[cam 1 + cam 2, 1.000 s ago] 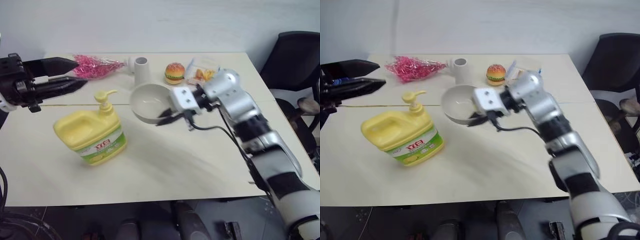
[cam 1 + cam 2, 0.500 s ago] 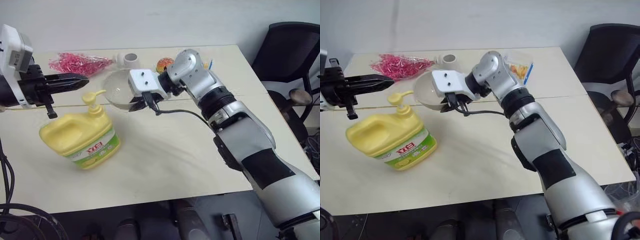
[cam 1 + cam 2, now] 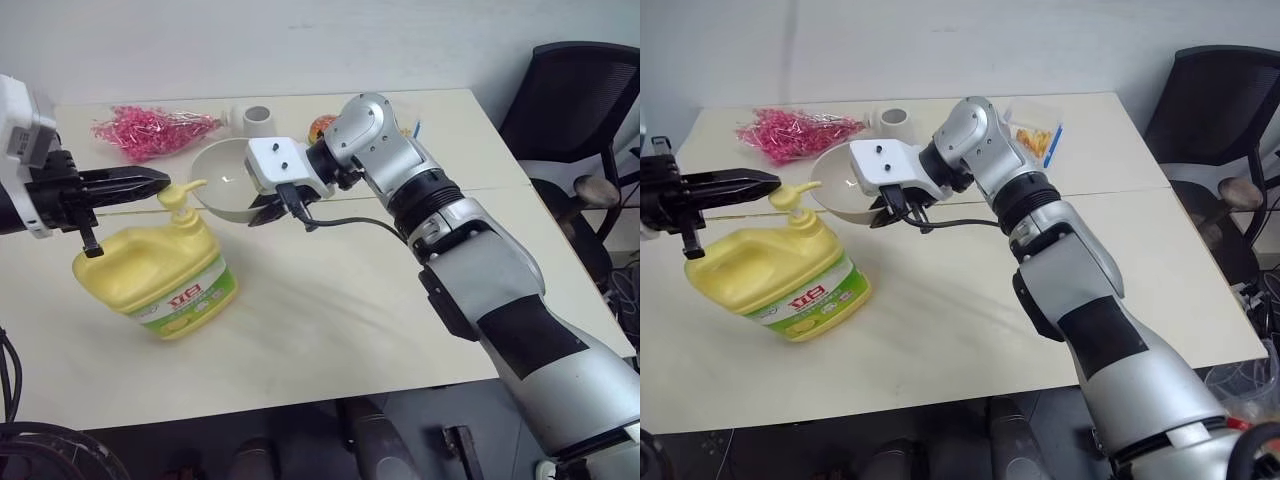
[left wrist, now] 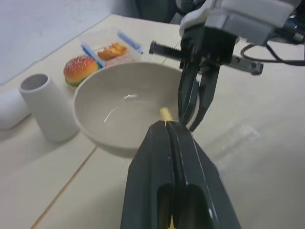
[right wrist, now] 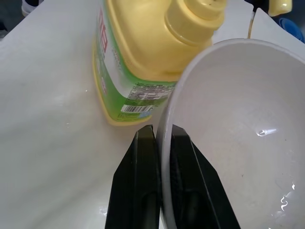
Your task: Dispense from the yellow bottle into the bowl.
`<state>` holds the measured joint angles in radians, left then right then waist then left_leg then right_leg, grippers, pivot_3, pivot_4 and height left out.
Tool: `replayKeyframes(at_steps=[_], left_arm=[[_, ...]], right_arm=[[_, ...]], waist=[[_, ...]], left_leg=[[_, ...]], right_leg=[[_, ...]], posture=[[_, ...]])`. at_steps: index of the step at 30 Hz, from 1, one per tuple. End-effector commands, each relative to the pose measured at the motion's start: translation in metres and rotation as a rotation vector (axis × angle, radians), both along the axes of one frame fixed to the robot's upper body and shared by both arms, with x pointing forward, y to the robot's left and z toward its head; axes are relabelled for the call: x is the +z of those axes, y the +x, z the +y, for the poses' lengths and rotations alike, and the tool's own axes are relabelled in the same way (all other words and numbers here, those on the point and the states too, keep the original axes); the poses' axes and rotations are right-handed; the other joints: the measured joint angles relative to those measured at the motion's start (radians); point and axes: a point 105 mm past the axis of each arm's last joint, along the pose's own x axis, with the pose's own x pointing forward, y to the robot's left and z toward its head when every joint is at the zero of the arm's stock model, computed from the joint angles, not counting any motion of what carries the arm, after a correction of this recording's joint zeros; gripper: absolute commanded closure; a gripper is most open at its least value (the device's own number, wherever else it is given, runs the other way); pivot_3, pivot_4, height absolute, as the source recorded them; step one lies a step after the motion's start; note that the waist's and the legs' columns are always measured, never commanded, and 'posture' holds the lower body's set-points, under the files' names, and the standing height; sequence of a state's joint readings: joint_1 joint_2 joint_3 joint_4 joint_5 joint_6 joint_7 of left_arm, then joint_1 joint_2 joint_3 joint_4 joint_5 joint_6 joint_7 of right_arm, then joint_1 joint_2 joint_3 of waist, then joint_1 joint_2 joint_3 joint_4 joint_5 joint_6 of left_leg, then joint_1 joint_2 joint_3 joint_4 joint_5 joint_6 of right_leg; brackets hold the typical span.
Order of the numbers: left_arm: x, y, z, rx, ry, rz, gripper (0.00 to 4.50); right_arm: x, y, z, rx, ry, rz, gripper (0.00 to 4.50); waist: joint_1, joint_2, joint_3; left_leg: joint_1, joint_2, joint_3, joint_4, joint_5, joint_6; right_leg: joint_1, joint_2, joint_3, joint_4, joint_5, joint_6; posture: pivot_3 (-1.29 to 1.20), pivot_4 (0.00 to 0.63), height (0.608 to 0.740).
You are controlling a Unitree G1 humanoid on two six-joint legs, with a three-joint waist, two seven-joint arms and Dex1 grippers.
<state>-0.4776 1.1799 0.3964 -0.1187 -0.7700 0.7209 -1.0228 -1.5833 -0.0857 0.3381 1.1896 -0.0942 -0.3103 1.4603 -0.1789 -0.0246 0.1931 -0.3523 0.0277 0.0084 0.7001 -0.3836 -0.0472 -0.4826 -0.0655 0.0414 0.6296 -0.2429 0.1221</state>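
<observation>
I see my right gripper (image 3: 268, 208) pinching the rim of the bowl (image 3: 228, 190), one finger inside and one outside. It holds the bowl up off the table (image 3: 330, 310), tipped a little, right next to the pump spout of the yellow bottle (image 3: 160, 275). In the right wrist view the spout tip sits just over the bowl's far rim.

My left gripper (image 3: 150, 181) has its two black fingers pressed together with nothing between them. They lie almost flat, right over the pump head. I cannot tell if they touch it.

The yellow bottle stands upright on the table, on my left side, close to the front edge. The table in front of the bowl and to my right is wide and bare, so there is room there. The back of the table is more crowded.

I count one bottle, one bowl, one white vase (image 3: 256, 121), one toy burger (image 4: 81, 69), one clear box of snacks (image 3: 1036, 137) and one bunch of pink stuff (image 3: 150, 130). A black chair (image 3: 570, 110) stands off the table's right end.
</observation>
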Motion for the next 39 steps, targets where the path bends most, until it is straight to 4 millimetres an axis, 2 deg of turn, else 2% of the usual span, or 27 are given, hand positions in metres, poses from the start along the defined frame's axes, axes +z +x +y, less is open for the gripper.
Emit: replayKeyframes(at_steps=[1, 12, 16, 20, 28, 35, 39], left_arm=[[0.015, -0.008, 0.002, 0.006, 0.028, -0.066, 4.47], [0.004, -0.004, -0.010, -0.054, 0.083, -0.058, 4.47], [0.004, 0.000, -0.011, -0.048, 0.081, -0.063, 4.47], [-0.004, 0.003, -0.007, -0.020, 0.144, -0.048, 4.47], [-0.001, 0.005, -0.004, -0.011, 0.098, -0.044, 4.47], [0.012, -0.001, -0.009, -0.032, 0.007, -0.062, 4.47], [0.002, -0.002, -0.006, -0.017, 0.047, -0.030, 4.47]], right_arm=[[0.019, -0.005, 0.002, 0.043, 0.030, -0.050, 4.50], [0.020, -0.008, 0.004, 0.063, 0.021, -0.062, 4.50], [0.021, -0.008, 0.005, 0.064, 0.021, -0.066, 4.50], [0.020, -0.008, 0.005, 0.069, 0.014, -0.067, 4.50], [0.021, -0.012, 0.003, 0.098, -0.006, -0.068, 4.50], [0.024, -0.012, 0.003, 0.099, -0.009, -0.075, 4.50], [0.024, -0.012, 0.004, 0.100, -0.010, -0.076, 4.50]], waist=[[0.000, 0.000, 0.000], [-0.004, 0.000, 0.000], [-0.013, 0.000, 0.000], [-0.015, 0.000, 0.000], [-0.016, 0.000, 0.000], [-0.016, 0.000, 0.000], [-0.018, 0.000, 0.000]], left_leg=[[0.000, 0.000, 0.000, 0.000, 0.000, 0.000], [0.000, 0.000, 0.000, 0.000, 0.000, 0.000], [0.000, 0.000, 0.000, 0.000, 0.000, 0.000], [0.000, 0.000, 0.000, 0.000, 0.000, 0.000], [0.000, 0.000, -0.001, 0.001, 0.000, -0.001], [0.000, 0.000, -0.001, 0.001, 0.000, -0.001], [0.000, 0.000, -0.001, 0.001, 0.000, -0.001]], right_leg=[[0.000, 0.000, 0.000, 0.000, 0.000, 0.000], [0.000, 0.000, 0.000, 0.000, 0.000, 0.000], [0.000, 0.000, -0.001, 0.000, 0.000, 0.000], [0.000, 0.000, -0.001, 0.001, 0.000, 0.000], [0.000, 0.000, 0.000, 0.002, 0.000, 0.000], [0.000, 0.000, -0.001, 0.002, 0.000, 0.000], [0.000, 0.000, -0.001, 0.002, 0.000, 0.000]], posture=[[0.00, 0.150, 0.740], [0.00, 0.150, 0.740], [0.00, 0.150, 0.740], [0.00, 0.150, 0.740], [0.00, 0.150, 0.740], [0.00, 0.150, 0.740], [0.00, 0.150, 0.740]])
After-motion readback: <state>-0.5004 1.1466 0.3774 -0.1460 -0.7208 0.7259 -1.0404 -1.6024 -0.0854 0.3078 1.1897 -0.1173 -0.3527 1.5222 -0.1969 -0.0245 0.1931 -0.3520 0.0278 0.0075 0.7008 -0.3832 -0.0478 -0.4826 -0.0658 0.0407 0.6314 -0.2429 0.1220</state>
